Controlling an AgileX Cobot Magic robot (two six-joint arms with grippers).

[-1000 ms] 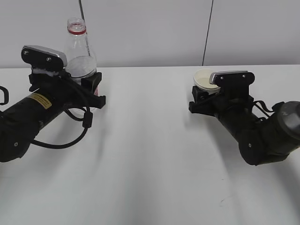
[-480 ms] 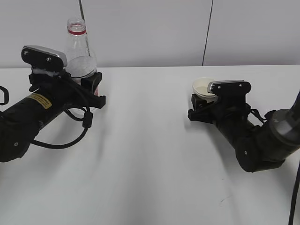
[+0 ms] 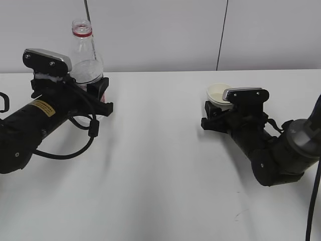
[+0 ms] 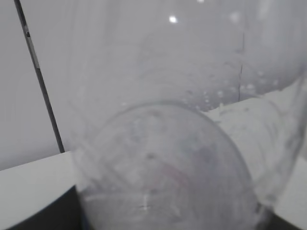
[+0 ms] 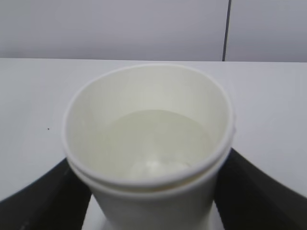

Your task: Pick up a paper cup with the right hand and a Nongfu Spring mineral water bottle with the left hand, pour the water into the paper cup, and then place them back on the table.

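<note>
The Nongfu Spring mineral water bottle [image 3: 85,55] is held upright above the white table [image 3: 160,165] at the far left, uncapped, with a red neck ring. My left gripper [image 3: 104,95] is shut on its lower half and hides most of the label. The bottle [image 4: 168,120] fills the left wrist view. The paper cup [image 3: 216,93] stands on the table at the right with my right gripper [image 3: 206,115] shut around it. In the right wrist view the cup [image 5: 148,143] holds some water, with black fingers [image 5: 38,201] against both sides.
A small dark scuff mark [image 3: 238,215] lies on the table at the front right. A black cable [image 3: 313,201] hangs at the right edge. A grey wall runs behind the table's far edge. Bare tabletop lies between the two arms.
The right gripper has lowered the paper cup a little. The left arm and bottle have not moved.
</note>
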